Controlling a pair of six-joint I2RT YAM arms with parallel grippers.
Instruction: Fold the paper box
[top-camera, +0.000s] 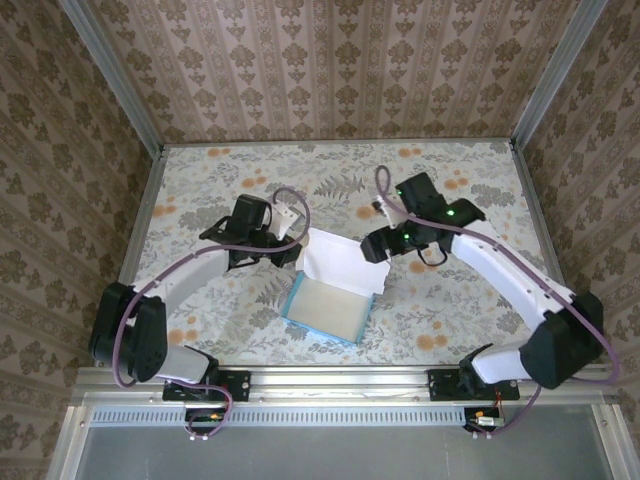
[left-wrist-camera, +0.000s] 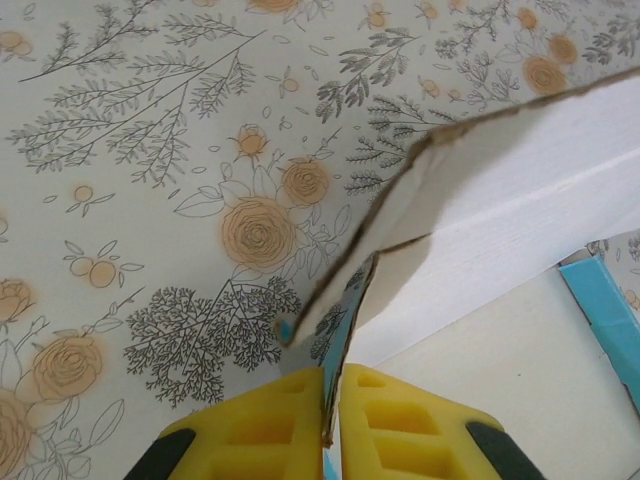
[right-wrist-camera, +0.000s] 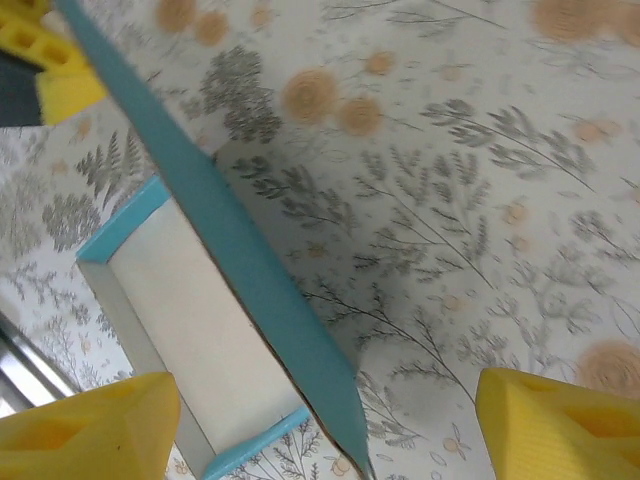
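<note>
**Left gripper pinches a box flap; right gripper stands wide open over the box**

The paper box, thin card that is turquoise-blue outside and off-white inside, lies near the middle of the floral-patterned table, between the two arms. It is a shallow rectangular tray with its off-white inside facing up. A broad off-white panel stands raised along its far side.

In the left wrist view the raised panel of the box slants up to the right, with rough brown cut edges. A narrow flap, turquoise on one face, runs down from it to the fingers.

The left gripper is closed hard on that flap. Its two yellow fingers are pressed together with only the thin card edge between them. From above, this gripper sits at the box's far left corner.

The right gripper is at the far right end of the box. In its own wrist view the gripper has its yellow fingers spread far apart and grasps nothing. A long turquoise wall of the box runs diagonally between the fingers, apart from both, with the off-white floor of the tray beside it. The yellow finger of the left gripper shows at the top left corner of that view.
</note>
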